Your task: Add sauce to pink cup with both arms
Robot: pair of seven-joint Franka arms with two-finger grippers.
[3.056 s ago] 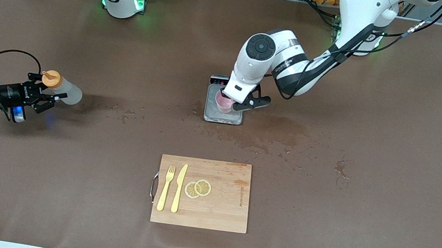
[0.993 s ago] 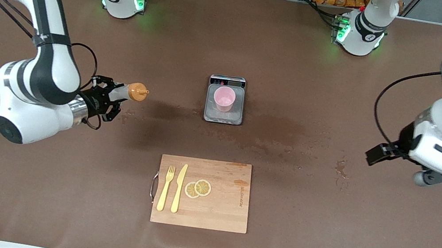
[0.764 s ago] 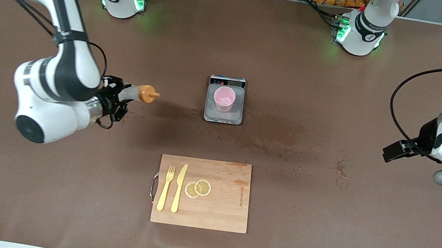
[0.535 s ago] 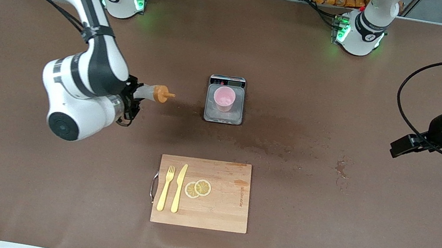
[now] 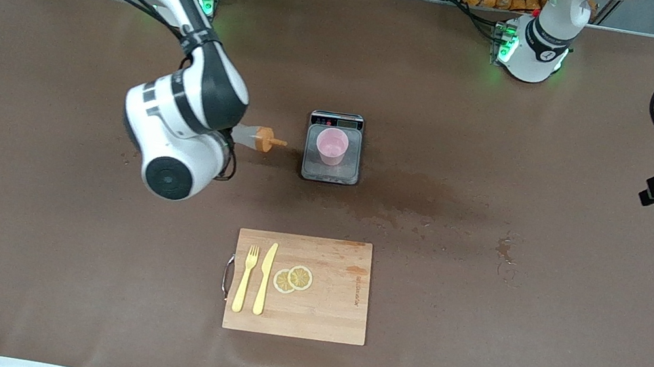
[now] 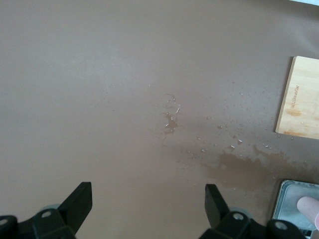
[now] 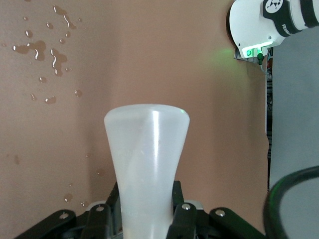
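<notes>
While the right gripper [image 7: 144, 219] grasps the sauce [image 5: 256, 137], its jaws clenched on the translucent body, the bottle lies sideways in the air over the counter [image 5: 25, 239], its orange nozzle aimed toward the scale [image 5: 333, 148] and stopping just short of it. In the right wrist view the bottle's [image 7: 146, 164] rounded base fills the middle, with black fingers [image 7: 182, 219] pressed against its sides. From the front only the nozzle end shows past the right arm's [image 5: 185, 120] white wrist, which hides the gripper itself.

One pink cup [image 5: 331, 146] stands upright on the plate of the single grey scale, near the middle of the counter, apart from both grippers. A corner of that scale and the cup's rim [image 6: 309, 206] show in the left wrist view.

The left gripper [image 6: 144, 206] hangs over the left arm's end of the counter with its jaws released and spread wide, holding nothing; that arm waits, mostly out of the front view.

Nearer the front camera than the scale lies one wooden cutting board [image 5: 331, 317]. On it are one yellow fork [image 5: 245, 278], one yellow knife [image 5: 264, 278] beside it, and two lemon slices [image 5: 292, 279] that overlap. Wet patches and droplets [image 5: 415, 215] mark the brown counter between the scale and the board, toward the left arm's end.
</notes>
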